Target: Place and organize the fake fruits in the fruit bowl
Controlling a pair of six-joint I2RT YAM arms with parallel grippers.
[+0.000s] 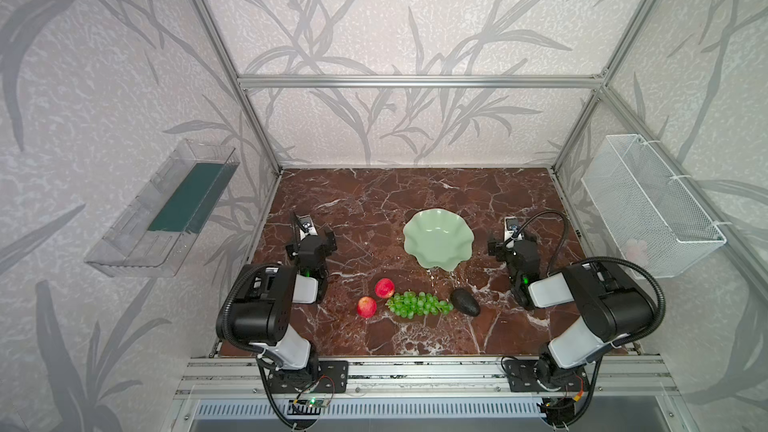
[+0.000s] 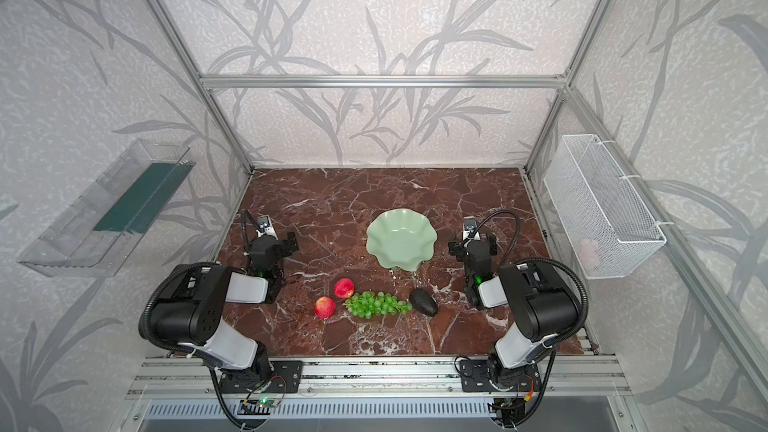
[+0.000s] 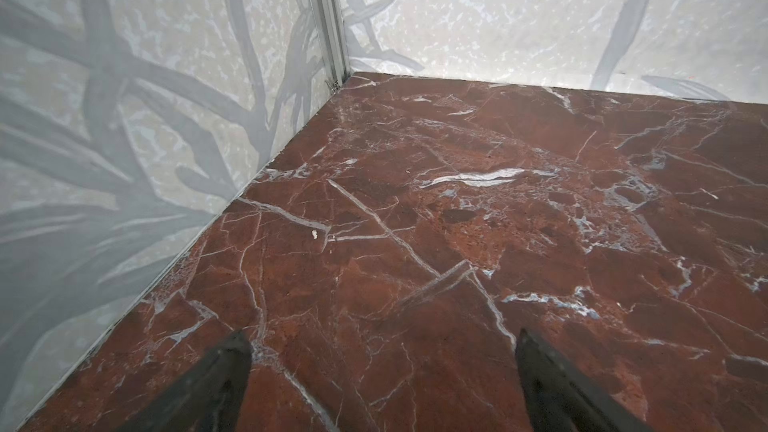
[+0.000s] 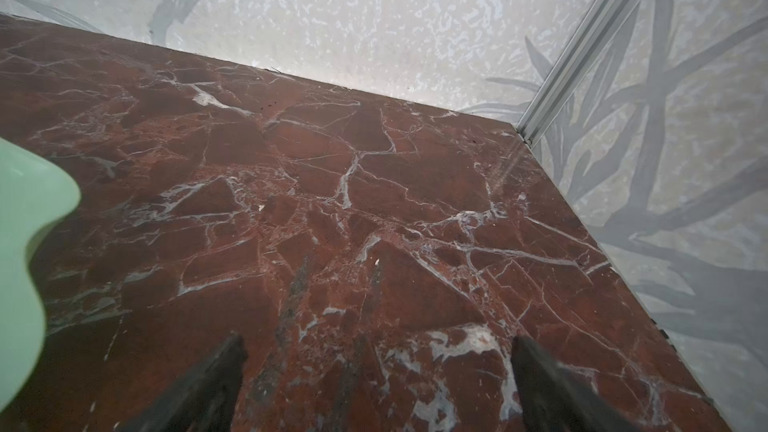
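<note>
Celadon-green and glossy, the fruit bowl sits empty on the red-brown marbled tabletop, a little toward one o'clock of its middle, with the back wall as twelve. It is shallow, with a wavy scalloped rim, and much wider than any fruit.

All four fruits lie on the tabletop in a loose row on the bowl's six o'clock side. Two red-pink apples, the farther apple and the nearer apple, sit just beside each other at about seven o'clock of the bowl. The green grape bunch lies lengthwise at six, and the dark pebbly avocado sits at five, just beside the bunch's end.

With nothing in the bowl, I judge the task to be at its very start, the first pick not yet begun. The left gripper hangs at the bowl's nine o'clock, well apart from it. The right gripper hangs at three o'clock, near the rim. Both have their jaws spread wide, with only bare tabletop between them.

The next move likely calls for an arm to swing toward six o'clock and come down over a fruit: the left for an apple, the right for the avocado. The smooth round apples may roll if nudged. The long bunch probably wants a grip near its middle.
</note>
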